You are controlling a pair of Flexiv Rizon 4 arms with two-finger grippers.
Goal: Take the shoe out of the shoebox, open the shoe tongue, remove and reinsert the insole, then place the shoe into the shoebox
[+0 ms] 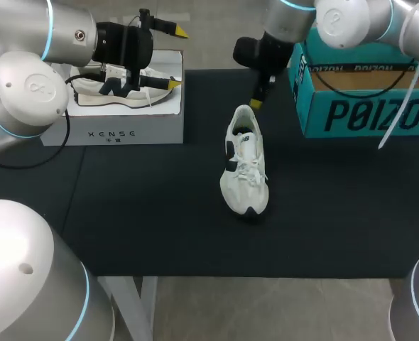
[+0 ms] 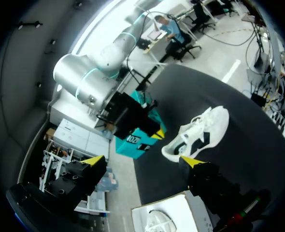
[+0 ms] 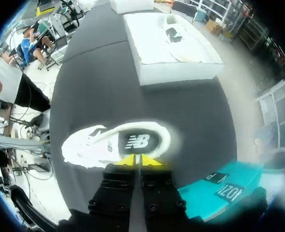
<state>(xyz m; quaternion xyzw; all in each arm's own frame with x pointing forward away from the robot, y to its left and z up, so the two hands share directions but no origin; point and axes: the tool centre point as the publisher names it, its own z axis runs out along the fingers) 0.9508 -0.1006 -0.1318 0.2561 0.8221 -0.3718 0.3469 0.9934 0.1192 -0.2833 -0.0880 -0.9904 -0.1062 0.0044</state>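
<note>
A white shoe [image 1: 245, 160] with dark accents lies on the black mat, toe toward the table's front. In the right wrist view its opening shows a dark insole [image 3: 137, 141]. My right gripper [image 1: 256, 101] hangs just behind the heel. Its yellow tips [image 3: 137, 160] are pressed together at the heel rim, and I see nothing between them. The teal shoebox [image 1: 366, 117] stands open at the back right. My left gripper [image 1: 177, 58] is wide open above a white box, well away from the shoe [image 2: 200, 133].
The white box [image 1: 113, 131] at the back left holds a second pale shoe [image 1: 117, 92], directly under my left gripper. Black mat [image 1: 160, 213] lies bare around the shoe. The table's front edge runs close below the mat.
</note>
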